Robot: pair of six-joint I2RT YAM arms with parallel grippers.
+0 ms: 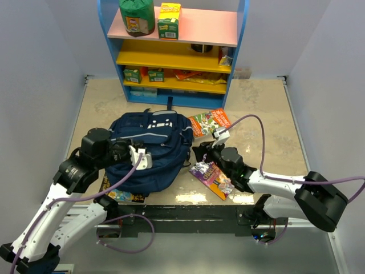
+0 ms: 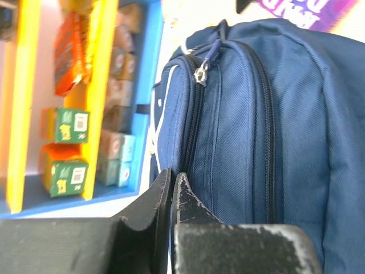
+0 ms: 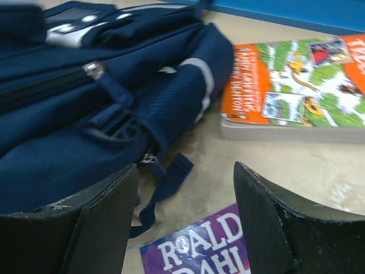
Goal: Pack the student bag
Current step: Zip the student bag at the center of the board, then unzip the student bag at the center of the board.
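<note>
Showing the student bag (image 1: 154, 148) lying flat on the tabletop (image 1: 268, 137), left of centre and just in front of the shelf (image 1: 243, 34), its top loop pointing toward the shelf. In the left wrist view both zip lines run unbroken and a zip pull (image 2: 201, 74) sits at the top of its track, so the compartments appear zipped. On that reading, packing cannot begin until a zip is drawn.

The left tool (image 2: 172, 177) is closed tight, finger against finger, and is at the middle of the bag's upper face. Nothing can be seen between its fingers, and whether a fold of fabric is pinched cannot be told. Its position suggests that it steadies the bag.

The right tool (image 3: 185, 171) stands wide apart and empty, low over the tabletop just beside the bag's right flank. A loose strap end lies ahead of it. It is apparently placed to reach either the bag or a book.

Counts:
- One bag.
- Two tools.
- Two books in plain sight: an orange-and-green book (image 1: 210, 121) touching the bag's far-right corner, and a purple book (image 1: 212, 177) below the right tool.
- One third flat item (image 1: 121, 196), probably a book, showing from under the bag's near edge.
- One carton and one rounded green pack on the shelf's top board.
</note>
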